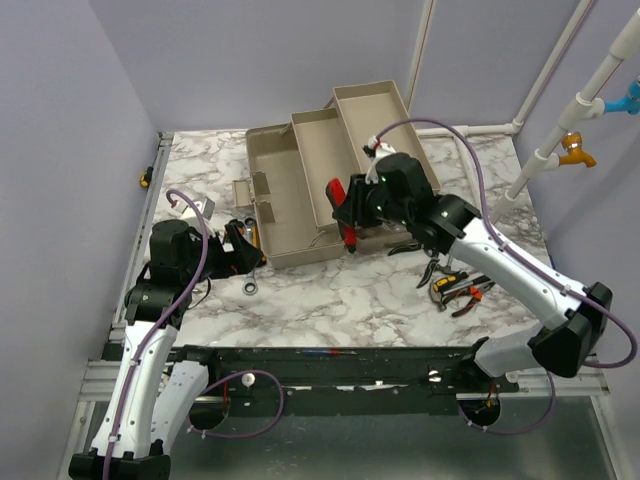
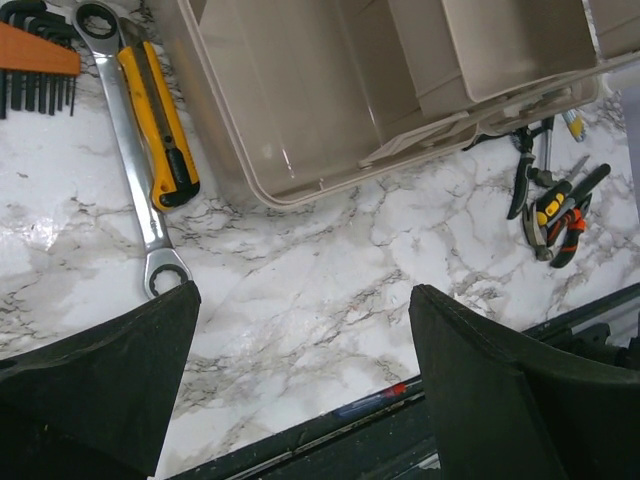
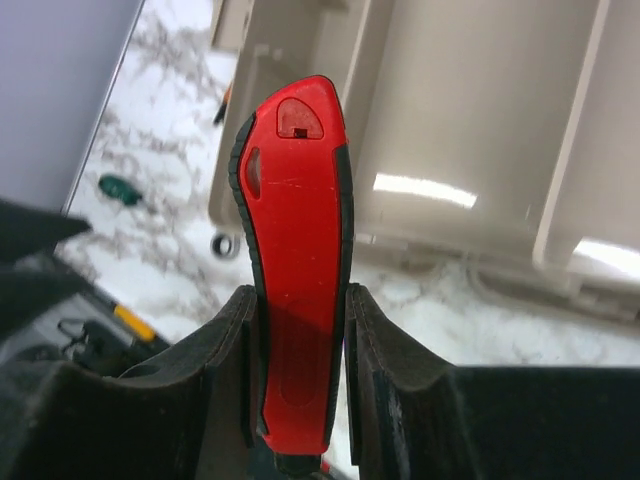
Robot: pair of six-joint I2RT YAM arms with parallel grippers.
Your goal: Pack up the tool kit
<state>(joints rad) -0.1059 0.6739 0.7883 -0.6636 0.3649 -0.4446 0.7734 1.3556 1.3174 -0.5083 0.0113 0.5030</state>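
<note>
**Red cutter held over the open toolbox**

The toolbox [image 1: 300,195] sits open at the far middle of the counter [image 1: 330,300], with its deep bin on the left and two fold-out trays stepping away to the far right. Wherever I can see in, the bin and trays show only bare beige plastic. The right arm covers part of the nearer tray and the box's near right corner.

The right fingers [image 3: 385,360] are clamped on the lower half of the red cutter [image 3: 297,230]. It hangs above the box's near edge, its black-edged tip pointing at the trays. The part below the grip is in view.

The left fingers [image 2: 100,390] are spread wide with nothing between them, well above bare counter near the box's near left corner.

On the counter left of the box lie a long ring wrench [image 2: 125,150], a yellow utility knife [image 2: 160,125] just beside it, and hex keys [image 2: 35,60] in an orange holder, cut off at the frame edge. A tangle of pliers [image 1: 458,288] lies to the near right of the box, too jumbled to count. Markings on the tools are too small to read.
</note>
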